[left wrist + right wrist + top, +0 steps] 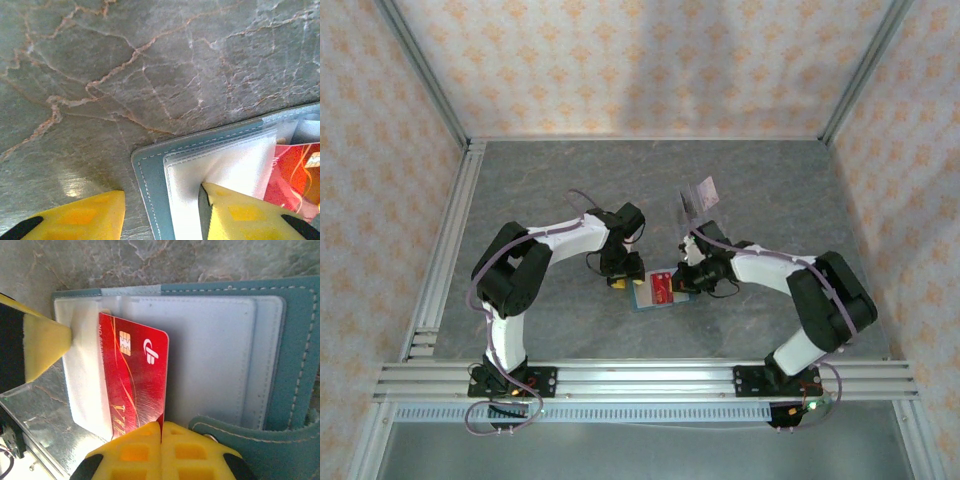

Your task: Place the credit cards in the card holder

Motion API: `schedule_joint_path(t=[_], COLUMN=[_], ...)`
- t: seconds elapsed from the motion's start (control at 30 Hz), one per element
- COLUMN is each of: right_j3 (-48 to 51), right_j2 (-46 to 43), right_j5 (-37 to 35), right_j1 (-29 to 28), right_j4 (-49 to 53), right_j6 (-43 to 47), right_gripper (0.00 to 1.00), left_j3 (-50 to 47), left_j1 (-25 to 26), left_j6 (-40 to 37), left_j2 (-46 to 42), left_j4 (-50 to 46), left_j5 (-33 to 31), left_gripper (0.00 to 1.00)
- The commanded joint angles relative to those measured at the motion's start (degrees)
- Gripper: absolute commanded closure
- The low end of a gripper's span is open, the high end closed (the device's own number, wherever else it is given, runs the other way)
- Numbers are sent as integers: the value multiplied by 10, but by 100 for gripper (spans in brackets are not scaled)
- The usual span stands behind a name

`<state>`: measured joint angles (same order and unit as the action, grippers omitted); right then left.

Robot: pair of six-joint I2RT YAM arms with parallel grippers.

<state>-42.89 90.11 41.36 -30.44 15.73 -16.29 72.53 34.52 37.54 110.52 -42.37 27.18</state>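
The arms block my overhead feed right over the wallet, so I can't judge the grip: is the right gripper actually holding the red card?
Observer: Yes. The right gripper is shut on the near edge of the red card, which lies over the open card holder.
Operator: Which face is up?
Observer: The side with the chip, towards the wrist camera.
Operator: And the left gripper?
Observer: The left gripper is open. One finger presses on the pale pocket sheet; the other is over the bare table beside the holder's edge.
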Motion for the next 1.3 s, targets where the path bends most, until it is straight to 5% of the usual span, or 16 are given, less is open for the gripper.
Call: schedule_joint_path(t=[0.0, 0.83, 1.27], right_j3=[-21, -60, -47], right_j2=[9, 56, 62], right_j5=[2, 2, -4], right_j1=[-2, -49, -52], right_j4=[26, -24, -36], right_j6=[18, -36, -49], right_gripper=[100, 100, 100], left_j3=[-23, -25, -39], left_j1=[4, 4, -30], left_j6=[0, 0, -4], left_j2=[21, 13, -83], left_j4=[-21, -10, 3], left_j5=[-22, 3, 60], left_gripper=[56, 56, 58])
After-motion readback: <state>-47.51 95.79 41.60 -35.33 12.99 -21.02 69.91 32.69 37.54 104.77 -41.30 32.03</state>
